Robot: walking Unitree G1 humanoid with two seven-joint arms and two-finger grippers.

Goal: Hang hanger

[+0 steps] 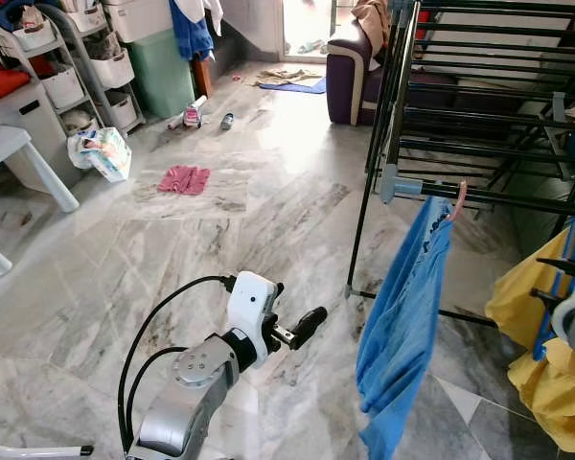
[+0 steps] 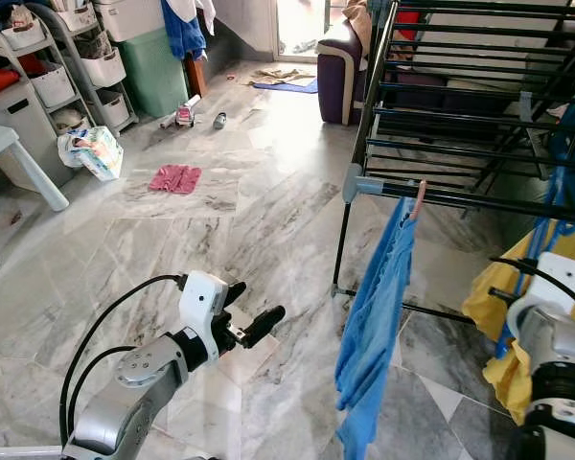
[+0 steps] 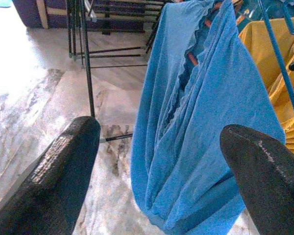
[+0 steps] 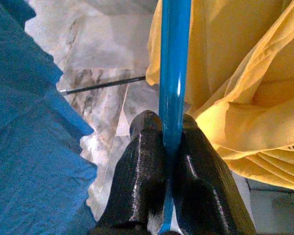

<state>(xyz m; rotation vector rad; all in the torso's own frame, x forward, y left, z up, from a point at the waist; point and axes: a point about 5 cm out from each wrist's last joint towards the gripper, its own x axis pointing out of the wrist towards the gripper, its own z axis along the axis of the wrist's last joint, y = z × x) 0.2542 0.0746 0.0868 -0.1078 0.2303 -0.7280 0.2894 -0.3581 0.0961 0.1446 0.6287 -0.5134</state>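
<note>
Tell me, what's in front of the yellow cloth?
A blue hanger is in front of the yellow cloth, gripped by the right gripper. Its shoulders are bare.

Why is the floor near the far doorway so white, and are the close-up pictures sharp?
Left eye view: daylight from the doorway washes out the marble floor. Left wrist view: the same glare on the floor at one side; the left gripper fingers look soft, the blue garment sharp. Right wrist view: the right gripper, clamped on the blue hanger, is fairly crisp.
</note>
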